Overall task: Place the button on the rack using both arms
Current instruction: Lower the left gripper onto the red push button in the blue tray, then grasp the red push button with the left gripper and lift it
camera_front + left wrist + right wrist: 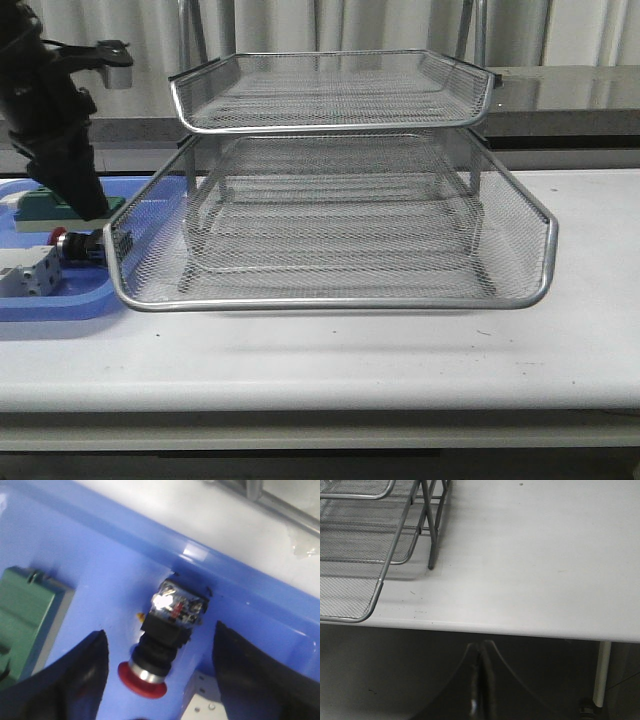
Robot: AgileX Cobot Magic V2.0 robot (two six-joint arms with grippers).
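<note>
Room: I see pale curtains behind a grey ledge, with a white counter (400, 350) in front.
Blue tray (60, 305): sits at the counter's left edge, just beside the rack.
Left claw (160, 680): I have it hanging low over the blue tray, its dark fingers (75, 675) spread wide on either side of the button, gripping nothing.
Button (165, 635): lies on its side on the tray floor close to the tray wall, between the green block (27, 615) and a white part (202, 705).
Rack (340, 230): fills the middle of the counter, its wire tiers stacked and its lowest tray reaching toward the front edge.
Right claw (479, 690): off the counter's front edge near the right corner, fingers pressed together, holding nothing.
</note>
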